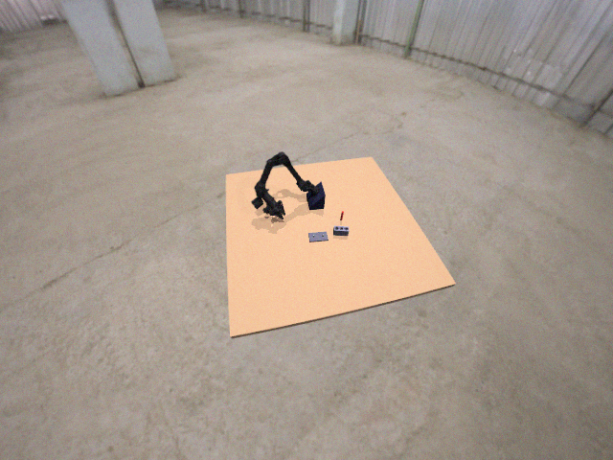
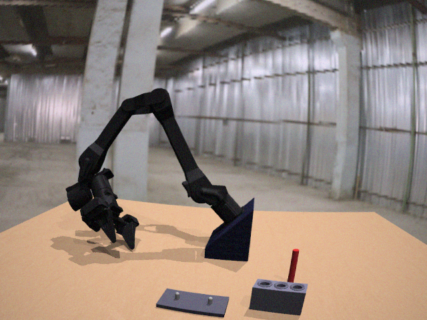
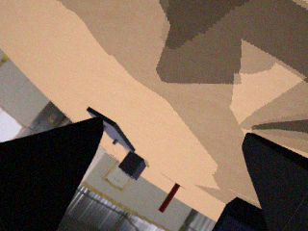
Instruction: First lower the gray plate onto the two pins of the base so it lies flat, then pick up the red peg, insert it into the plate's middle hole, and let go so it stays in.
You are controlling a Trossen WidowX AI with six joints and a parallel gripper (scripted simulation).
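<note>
The base is a flat gray slab on the table, with two short light pins pointing up; no plate is on them. The gray plate is a thick block with three round holes on top. It rests on the table beside the base, to its right in the top and exterior views. The red peg stands upright behind the plate; its foot is hidden in the exterior view. My gripper is open and empty, low above the table, well left of the base.
The dark blue arm mount stands behind the base and plate, between the gripper and the peg's side of the table. The arm arches high from it to the left. The tan table top has its left edge beyond the gripper.
</note>
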